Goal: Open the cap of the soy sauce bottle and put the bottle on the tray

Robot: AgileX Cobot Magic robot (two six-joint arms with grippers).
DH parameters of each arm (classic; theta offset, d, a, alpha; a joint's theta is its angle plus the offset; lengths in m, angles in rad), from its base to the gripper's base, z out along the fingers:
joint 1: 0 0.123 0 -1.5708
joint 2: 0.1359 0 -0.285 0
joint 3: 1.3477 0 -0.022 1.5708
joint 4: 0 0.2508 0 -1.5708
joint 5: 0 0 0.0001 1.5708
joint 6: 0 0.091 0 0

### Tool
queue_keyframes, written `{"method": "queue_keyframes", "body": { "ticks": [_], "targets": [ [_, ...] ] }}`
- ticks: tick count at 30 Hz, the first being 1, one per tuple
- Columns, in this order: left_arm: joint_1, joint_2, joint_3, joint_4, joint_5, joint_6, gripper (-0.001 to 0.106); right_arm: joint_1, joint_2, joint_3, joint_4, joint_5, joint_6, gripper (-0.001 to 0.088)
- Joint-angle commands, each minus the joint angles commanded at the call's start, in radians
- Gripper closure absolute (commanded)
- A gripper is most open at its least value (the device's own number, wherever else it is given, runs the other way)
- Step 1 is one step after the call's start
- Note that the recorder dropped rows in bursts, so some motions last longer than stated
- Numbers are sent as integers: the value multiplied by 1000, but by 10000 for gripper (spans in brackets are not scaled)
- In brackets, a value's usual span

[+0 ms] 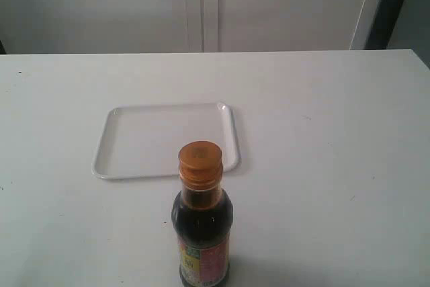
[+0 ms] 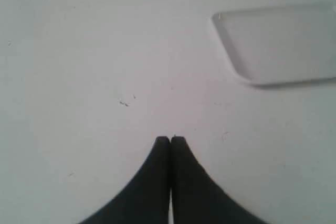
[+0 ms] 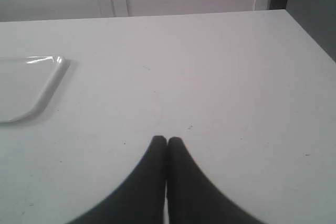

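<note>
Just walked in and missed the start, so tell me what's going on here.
Nothing is being handled yet. The soy sauce bottle stands upright on the table, nearer the camera than the white tray, its orange cap shut. The left end effector and right end effector are both shut, holding nothing.

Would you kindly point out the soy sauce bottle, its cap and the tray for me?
soy sauce bottle point(image 1: 201, 218), exterior view, on the dark glass shoulder.
cap point(image 1: 199, 158), exterior view, on the orange-gold lid's top.
tray point(image 1: 151, 140), exterior view, on its bare white floor.
</note>
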Motion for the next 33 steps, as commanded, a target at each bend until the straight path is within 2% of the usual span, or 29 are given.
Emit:
{"method": "queue_keyframes", "body": {
  "ticks": [3, 8, 15, 19, 22, 30, 33],
  "targets": [
    [0, 0, 0, -106, -74, 0, 1053, 0, 0, 0, 0, 0, 0, 868],
    [0, 0, 0, -182, -227, -2, 1053, 0, 0, 0, 0, 0, 0, 868],
    [0, 0, -12, -155, -343, -195, 1053, 0, 0, 0, 0, 0, 0, 868],
    [0, 0, -112, -88, -319, -201, 1053, 0, 0, 0, 0, -4, 1, 868],
    [0, 46, -189, -39, -312, -201, 1053, 0, 0, 0, 0, -8, 1, 868],
    [0, 266, -357, -14, -320, -201, 1053, 0, 0, 0, 0, -11, 1, 868],
    [0, 344, -403, 41, -325, -203, 1053, 0, 0, 0, 0, -11, 1, 868]
  ]
}}
